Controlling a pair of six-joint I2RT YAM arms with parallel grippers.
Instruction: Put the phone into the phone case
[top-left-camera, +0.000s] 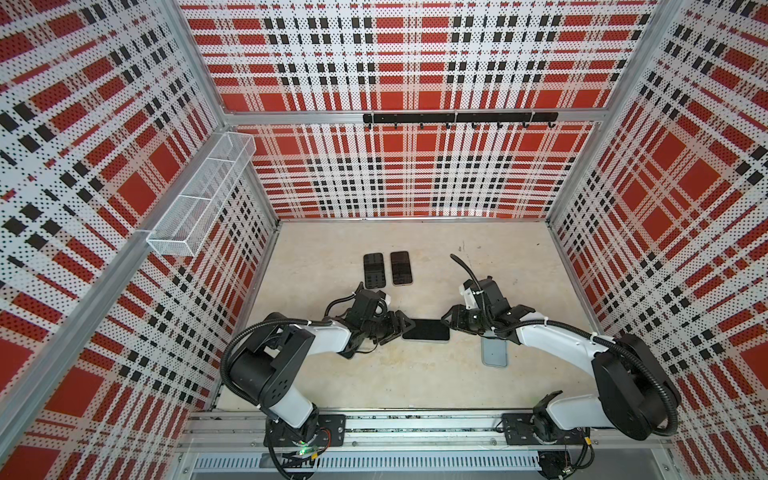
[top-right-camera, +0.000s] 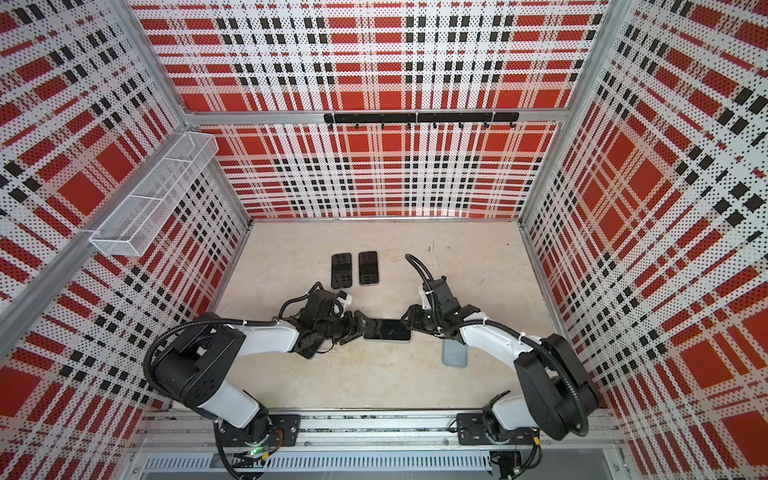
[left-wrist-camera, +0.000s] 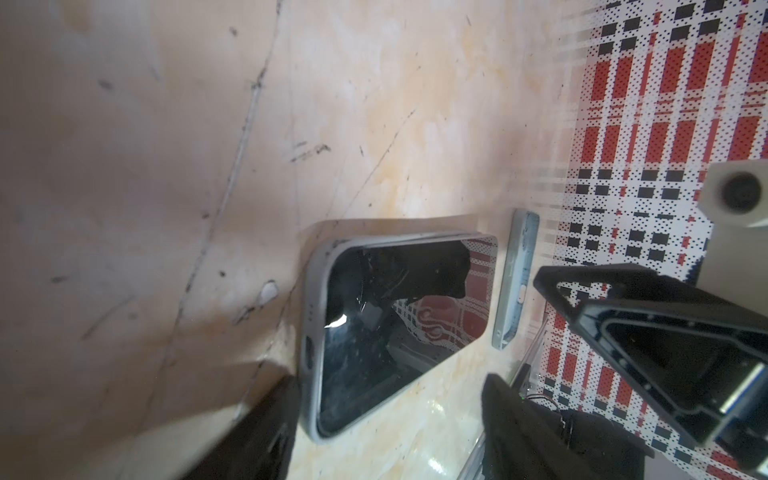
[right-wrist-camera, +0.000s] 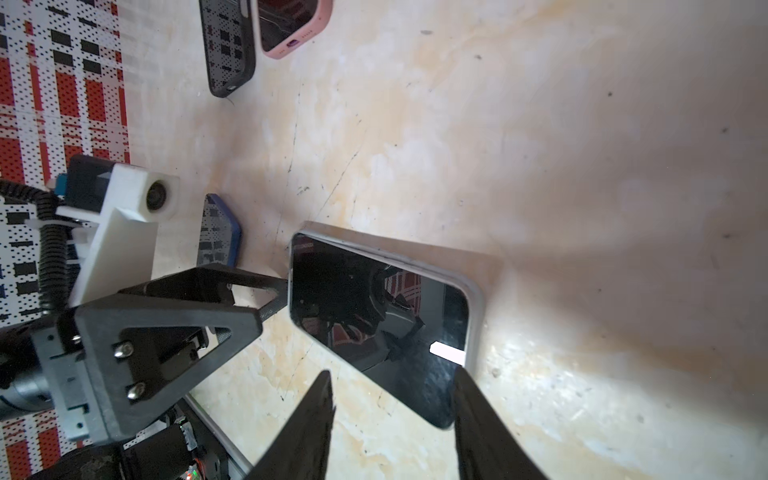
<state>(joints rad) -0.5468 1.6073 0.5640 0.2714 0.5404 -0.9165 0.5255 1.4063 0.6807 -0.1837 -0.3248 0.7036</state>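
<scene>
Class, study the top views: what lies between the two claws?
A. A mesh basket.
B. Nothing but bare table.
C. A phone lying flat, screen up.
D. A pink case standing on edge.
C: the phone lies flat on the table, dark screen up, with the left claw at one short end and the right claw at the other.

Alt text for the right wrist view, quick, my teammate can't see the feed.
A dark-screened phone lies in a pale case on the beige table, its near end close to the fingers of the open right gripper. The left gripper is at its far end; a blue-cased phone, a black-cased phone and a pink-cased phone lie beyond.
</scene>
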